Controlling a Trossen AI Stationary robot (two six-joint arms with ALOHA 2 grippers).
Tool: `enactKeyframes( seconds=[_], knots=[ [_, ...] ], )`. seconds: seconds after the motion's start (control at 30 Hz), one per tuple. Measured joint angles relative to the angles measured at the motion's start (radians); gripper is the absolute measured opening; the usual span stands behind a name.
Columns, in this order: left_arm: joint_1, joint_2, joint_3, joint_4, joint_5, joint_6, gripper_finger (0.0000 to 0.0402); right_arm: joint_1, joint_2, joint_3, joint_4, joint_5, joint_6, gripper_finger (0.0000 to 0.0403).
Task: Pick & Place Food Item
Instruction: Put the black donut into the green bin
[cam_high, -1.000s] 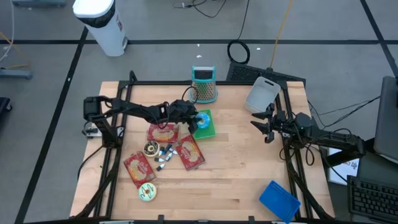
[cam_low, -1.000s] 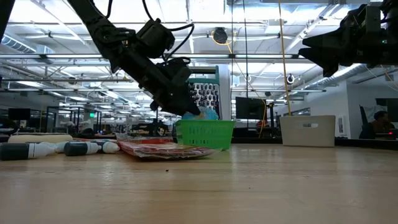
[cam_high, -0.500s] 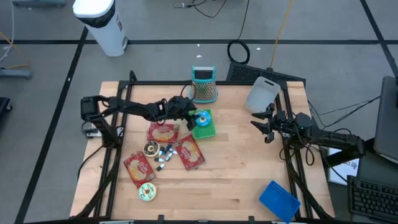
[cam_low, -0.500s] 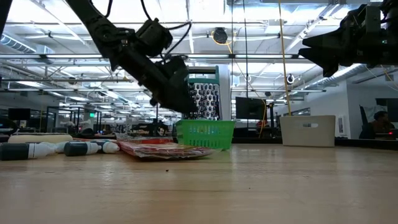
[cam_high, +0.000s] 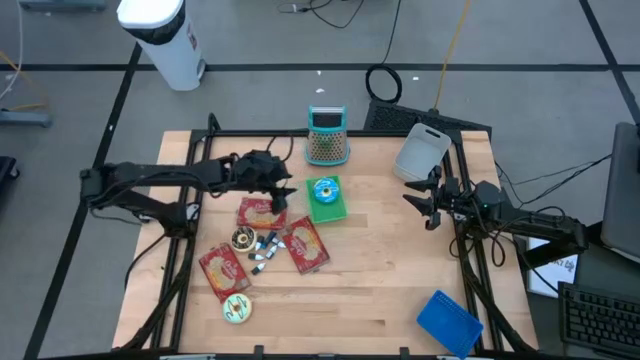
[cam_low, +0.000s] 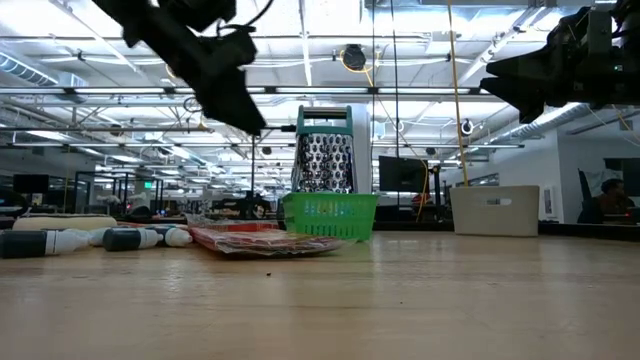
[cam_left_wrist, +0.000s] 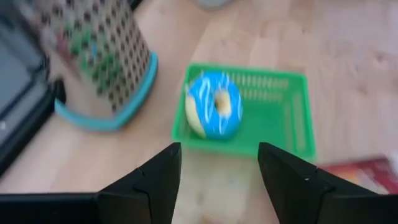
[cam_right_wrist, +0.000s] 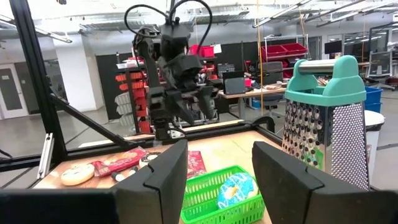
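A blue-iced donut (cam_high: 325, 189) lies in a small green basket (cam_high: 337, 208) near the middle of the table, tilted against the basket's wall (cam_left_wrist: 214, 112). My left gripper (cam_high: 282, 186) hangs open and empty above the table, left of the basket. In its wrist view the two fingers (cam_left_wrist: 217, 177) frame the donut from a distance. In the low view it is high at the left (cam_low: 255, 125). My right gripper (cam_high: 420, 198) waits open at the table's right side (cam_right_wrist: 221, 177), raised and touching nothing.
A teal-framed grater (cam_high: 327, 135) stands just behind the basket. Red snack packets (cam_high: 262, 213), small bottles (cam_high: 262, 246), and two more iced donuts lie at the front left. A white container (cam_high: 420, 150) and a blue lid (cam_high: 448, 320) sit at the right.
My left gripper has come off the donut at the basket and drawn back, rising and going toward the table's left edge. The donut stays in the basket. My right arm has kept still.
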Motion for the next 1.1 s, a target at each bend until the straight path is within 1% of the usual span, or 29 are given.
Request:
enactKeyframes(
  seconds=[0.17, 0.27, 0.4, 0.47, 0.67, 0.87, 1.0, 1.1],
  knots=[
    [-0.028, -0.089, 0.000, -0.227, 0.000, -0.106, 0.0216, 0.000, 0.000, 0.000, 0.000, 0.000, -0.002, 0.0171],
    [-0.048, -0.120, 0.000, -0.342, 0.000, -0.205, 0.0216, 0.000, 0.000, 0.000, 0.000, 0.000, -0.002, 0.0171],
    [-0.094, -0.129, -0.003, -0.485, 0.000, -0.347, 0.0216, 0.000, 0.000, 0.000, 0.000, 0.000, -0.003, 0.0171],
    [-0.128, -0.129, -0.023, -0.539, 0.000, -0.416, 0.0216, 0.000, 0.000, 0.000, 0.000, 0.000, -0.011, 0.0171],
    [-0.242, -0.131, -0.145, -0.552, 0.000, -0.605, 0.0216, 0.000, 0.000, 0.000, 0.000, 0.000, -0.033, 0.0171],
    [-0.343, -0.171, -0.254, -0.531, 0.000, -0.817, 0.0216, 0.000, 0.000, 0.000, 0.000, 0.000, -0.033, 0.0171],
    [-0.391, -0.192, -0.294, -0.518, 0.000, -0.909, 0.0216, 0.000, 0.000, 0.000, 0.001, 0.000, -0.033, 0.0171],
    [-0.411, -0.197, -0.313, -0.520, 0.000, -0.945, 0.0216, 0.000, 0.000, 0.000, 0.001, 0.000, -0.033, 0.0171]
  ],
)
